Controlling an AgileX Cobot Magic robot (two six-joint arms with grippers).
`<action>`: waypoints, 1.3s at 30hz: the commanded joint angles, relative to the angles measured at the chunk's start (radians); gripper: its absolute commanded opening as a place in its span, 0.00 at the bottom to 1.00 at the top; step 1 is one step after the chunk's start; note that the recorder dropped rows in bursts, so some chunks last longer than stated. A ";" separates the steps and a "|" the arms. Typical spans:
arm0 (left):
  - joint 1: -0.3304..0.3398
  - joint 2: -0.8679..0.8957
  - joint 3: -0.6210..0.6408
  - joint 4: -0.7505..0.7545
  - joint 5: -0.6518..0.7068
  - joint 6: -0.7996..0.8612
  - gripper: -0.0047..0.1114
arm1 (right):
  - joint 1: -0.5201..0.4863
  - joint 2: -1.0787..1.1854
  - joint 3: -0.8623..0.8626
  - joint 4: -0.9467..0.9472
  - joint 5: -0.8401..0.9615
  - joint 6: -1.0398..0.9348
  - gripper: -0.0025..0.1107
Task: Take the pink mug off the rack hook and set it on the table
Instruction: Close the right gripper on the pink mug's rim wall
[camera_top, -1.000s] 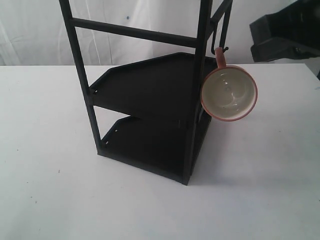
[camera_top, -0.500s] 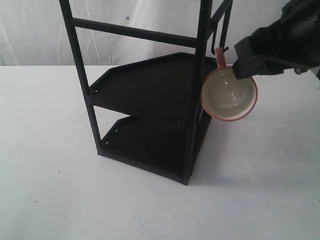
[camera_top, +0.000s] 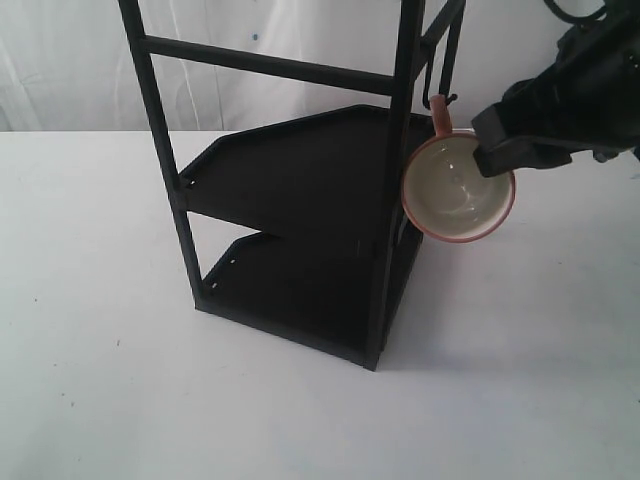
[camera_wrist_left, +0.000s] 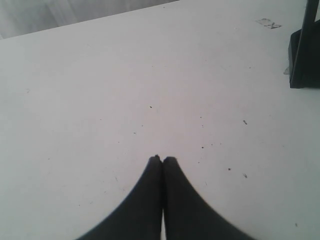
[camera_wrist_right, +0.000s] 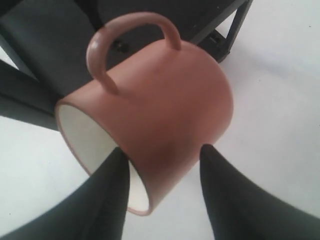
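The pink mug (camera_top: 455, 190) hangs by its loop handle on a hook (camera_top: 432, 88) at the right side of the black rack (camera_top: 300, 170), its cream inside facing the exterior camera. My right gripper (camera_top: 490, 152) comes in from the right and is open at the mug's upper right rim. In the right wrist view the gripper (camera_wrist_right: 164, 149) straddles the mug (camera_wrist_right: 165, 110) wall, one finger in front of the mouth and the other against the outer side. My left gripper (camera_wrist_left: 162, 159) is shut and empty over the white table (camera_wrist_left: 100, 75).
The rack's two black shelves and thin posts stand on the table (camera_top: 100, 350) just left of the mug. A rack foot (camera_wrist_left: 302, 50) shows at the edge of the left wrist view. White curtain behind.
My right arm has come in from the upper right and lowered slightly, its fingers now at the mug's rim. The mug still hangs on the hook.
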 joint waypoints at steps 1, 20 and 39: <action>-0.006 -0.005 0.003 -0.012 -0.004 0.003 0.04 | 0.000 0.031 -0.006 -0.020 -0.013 -0.005 0.39; -0.006 -0.005 0.003 -0.012 -0.004 0.003 0.04 | 0.000 0.050 -0.006 -0.031 -0.002 0.049 0.28; -0.006 -0.005 0.003 -0.012 -0.004 0.003 0.04 | 0.000 0.050 -0.006 -0.031 -0.002 0.073 0.19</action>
